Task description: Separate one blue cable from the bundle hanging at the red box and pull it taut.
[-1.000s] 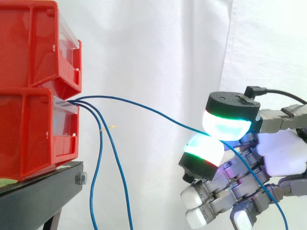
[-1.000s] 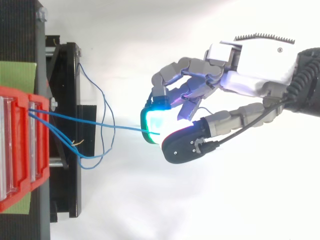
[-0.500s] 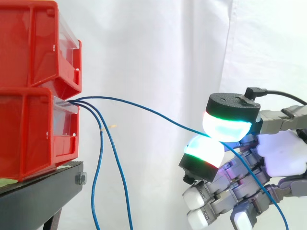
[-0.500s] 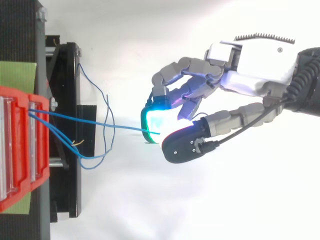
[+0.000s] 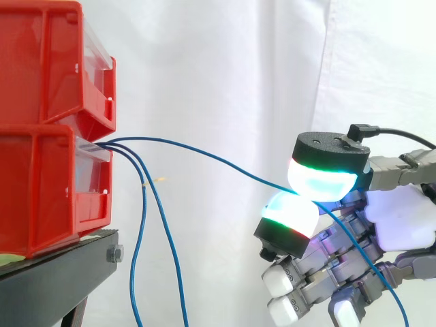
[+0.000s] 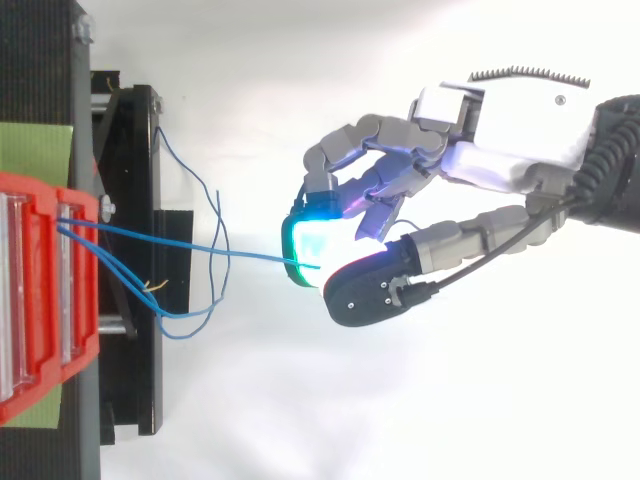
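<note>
Side view: hand [image 5: 402, 228] unmoved, pads [image 5: 320, 178] still pinching one blue cable [image 5: 197, 149] from red box [image 5: 41, 184].

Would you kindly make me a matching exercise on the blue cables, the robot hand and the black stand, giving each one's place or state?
1. pinched blue cable
2. loose blue cables
3. robot hand
4. black stand

A. beneath the red bins
B. hanging down from the lower bin
C. arcing from the lower bin to the glowing pads
D. shut on one cable

Pairs: 1-C, 2-B, 3-D, 4-A.
</note>
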Robot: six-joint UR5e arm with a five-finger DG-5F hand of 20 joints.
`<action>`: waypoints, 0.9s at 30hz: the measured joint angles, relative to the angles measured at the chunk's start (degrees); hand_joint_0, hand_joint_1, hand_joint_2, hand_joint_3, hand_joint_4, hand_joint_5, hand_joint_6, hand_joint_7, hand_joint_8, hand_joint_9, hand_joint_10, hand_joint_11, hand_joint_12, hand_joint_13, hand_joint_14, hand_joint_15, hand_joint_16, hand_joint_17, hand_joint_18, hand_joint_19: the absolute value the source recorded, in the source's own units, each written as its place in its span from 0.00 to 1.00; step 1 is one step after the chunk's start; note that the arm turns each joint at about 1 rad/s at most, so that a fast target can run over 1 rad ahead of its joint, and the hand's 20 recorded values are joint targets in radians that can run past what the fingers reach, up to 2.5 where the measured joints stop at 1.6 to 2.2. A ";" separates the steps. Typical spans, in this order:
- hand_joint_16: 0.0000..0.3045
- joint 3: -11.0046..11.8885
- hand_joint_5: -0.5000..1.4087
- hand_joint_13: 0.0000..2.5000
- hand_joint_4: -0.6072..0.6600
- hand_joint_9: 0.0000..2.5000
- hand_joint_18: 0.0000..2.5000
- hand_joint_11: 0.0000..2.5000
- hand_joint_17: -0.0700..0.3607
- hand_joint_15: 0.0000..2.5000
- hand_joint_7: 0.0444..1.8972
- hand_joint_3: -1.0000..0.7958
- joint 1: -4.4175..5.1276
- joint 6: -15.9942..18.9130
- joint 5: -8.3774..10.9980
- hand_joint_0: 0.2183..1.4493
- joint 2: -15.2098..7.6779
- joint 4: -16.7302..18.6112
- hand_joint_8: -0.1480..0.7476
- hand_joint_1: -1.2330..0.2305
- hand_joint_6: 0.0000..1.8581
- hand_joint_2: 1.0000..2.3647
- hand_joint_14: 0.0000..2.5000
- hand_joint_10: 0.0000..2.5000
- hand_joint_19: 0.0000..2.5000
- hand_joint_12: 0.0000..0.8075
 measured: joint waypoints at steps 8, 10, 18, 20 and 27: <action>0.19 0.01 0.19 0.38 0.50 0.38 0.42 0.26 0.46 0.23 0.75 0.58 0.00 0.01 0.00 0.35 -0.01 0.00 0.65 0.31 0.48 0.01 0.01 0.01 0.20 0.52; 0.18 0.00 0.19 0.43 0.50 0.42 0.43 0.35 0.46 0.31 0.75 0.58 0.00 0.01 0.00 0.35 0.00 0.00 0.65 0.32 0.48 0.01 0.01 0.01 0.22 0.51; 0.19 0.00 0.19 0.56 0.50 0.47 0.49 0.52 0.46 0.64 0.75 0.57 0.00 0.00 0.00 0.36 0.01 0.00 0.64 0.32 0.48 0.01 0.00 0.01 0.37 0.47; 0.18 0.00 0.19 0.55 0.50 0.48 0.50 0.53 0.45 0.64 0.75 0.57 0.00 0.00 0.00 0.36 0.00 0.00 0.64 0.32 0.48 0.01 0.10 0.01 0.39 0.47; 0.18 0.00 0.19 0.50 0.50 0.49 0.53 0.55 0.45 0.60 0.75 0.57 0.00 0.00 0.00 0.36 0.00 0.00 0.63 0.32 0.48 0.01 0.37 0.00 0.44 0.48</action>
